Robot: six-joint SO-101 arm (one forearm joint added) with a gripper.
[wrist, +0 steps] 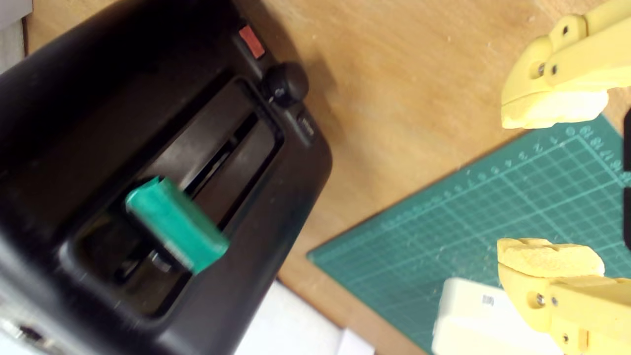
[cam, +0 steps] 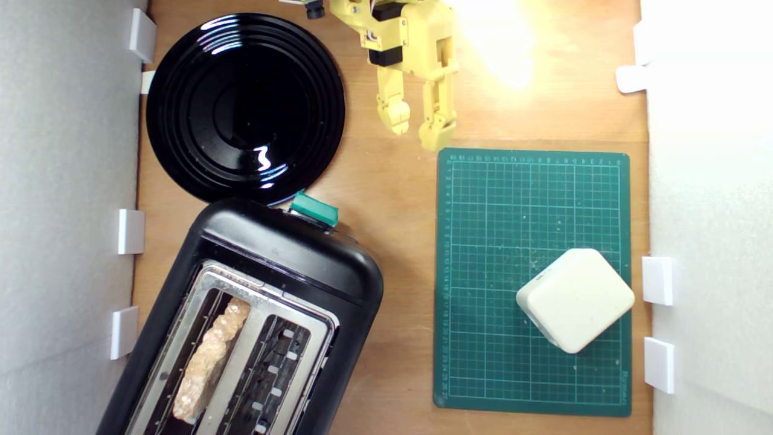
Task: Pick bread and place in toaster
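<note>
The bread, a pale holey slice with a tan crust, stands on edge inside one slot of the black toaster at the exterior view's lower left. The slot beside it holds nothing. The toaster's green lever sticks out of its end face. My yellow gripper hangs open and empty above the wooden table near the top of the exterior view, well apart from the toaster, just off the green mat's far corner.
A round black plate lies beyond the toaster. A green cutting mat on the exterior view's right carries a cream rounded-square block. White walls with small white brackets line both sides.
</note>
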